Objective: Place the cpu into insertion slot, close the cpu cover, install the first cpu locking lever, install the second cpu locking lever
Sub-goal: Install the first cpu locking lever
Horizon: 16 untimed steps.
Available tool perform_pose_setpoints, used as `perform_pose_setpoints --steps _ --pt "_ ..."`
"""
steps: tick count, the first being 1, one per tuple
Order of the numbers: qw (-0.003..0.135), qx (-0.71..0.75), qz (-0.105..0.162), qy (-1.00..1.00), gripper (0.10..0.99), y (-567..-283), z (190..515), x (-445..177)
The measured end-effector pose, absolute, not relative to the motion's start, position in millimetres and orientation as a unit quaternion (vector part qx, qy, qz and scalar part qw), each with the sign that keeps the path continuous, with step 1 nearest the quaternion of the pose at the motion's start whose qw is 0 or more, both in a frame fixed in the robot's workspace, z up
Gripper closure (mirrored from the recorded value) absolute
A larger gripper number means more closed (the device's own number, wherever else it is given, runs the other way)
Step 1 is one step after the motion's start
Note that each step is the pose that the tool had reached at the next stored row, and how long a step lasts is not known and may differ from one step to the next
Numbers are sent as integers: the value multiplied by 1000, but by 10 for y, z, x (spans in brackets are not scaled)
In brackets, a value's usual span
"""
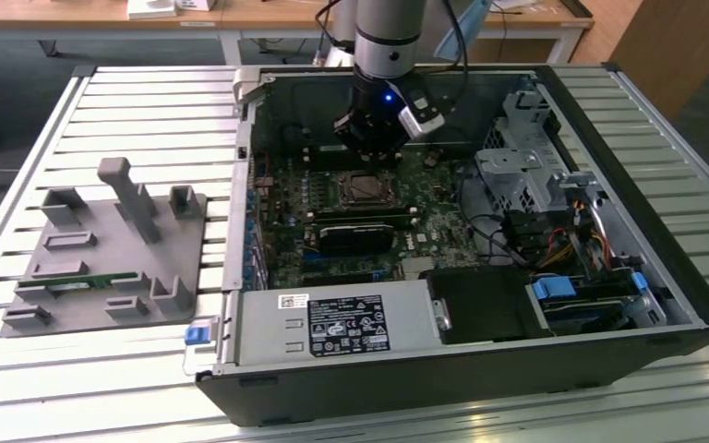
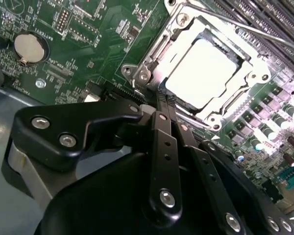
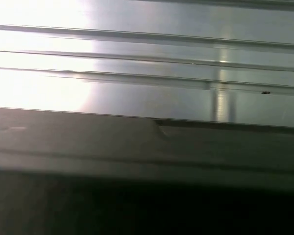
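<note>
In the exterior view my gripper [image 1: 369,159] hangs inside the open computer case, just behind the insertion slot [image 1: 361,189] on the green motherboard. The second wrist view shows the cpu [image 2: 201,73] lying flat in the socket, its silvery top glaring under the light. The cpu cover [image 2: 154,51] lies down around it as a metal frame. A thin locking lever [image 2: 235,23] runs along the socket's far side. My gripper [image 2: 164,100] is shut with nothing in it, and the two black fingertips [image 2: 160,104] rest at the socket's near edge.
A black card [image 1: 354,235] sits just in front of the socket and a metal drive cage [image 1: 521,175] stands on the exterior view's right. The power supply [image 1: 330,323] fills the case front. A grey fixture [image 1: 108,249] lies on the slatted table [image 3: 147,63].
</note>
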<state>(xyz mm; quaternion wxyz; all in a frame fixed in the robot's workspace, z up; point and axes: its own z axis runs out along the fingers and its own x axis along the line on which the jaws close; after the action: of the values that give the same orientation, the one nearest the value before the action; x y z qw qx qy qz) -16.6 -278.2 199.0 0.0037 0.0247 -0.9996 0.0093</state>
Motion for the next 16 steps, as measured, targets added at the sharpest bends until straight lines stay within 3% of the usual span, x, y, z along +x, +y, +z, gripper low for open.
perform_pose_setpoints --steps 6,10,16 --pt "4 25 13 -1000 980 -2766 1972 -166" --pt "3 25 -10 -1000 980 -2764 1969 -166" --pt "3 25 -11 -1000 980 -2764 2068 -166"
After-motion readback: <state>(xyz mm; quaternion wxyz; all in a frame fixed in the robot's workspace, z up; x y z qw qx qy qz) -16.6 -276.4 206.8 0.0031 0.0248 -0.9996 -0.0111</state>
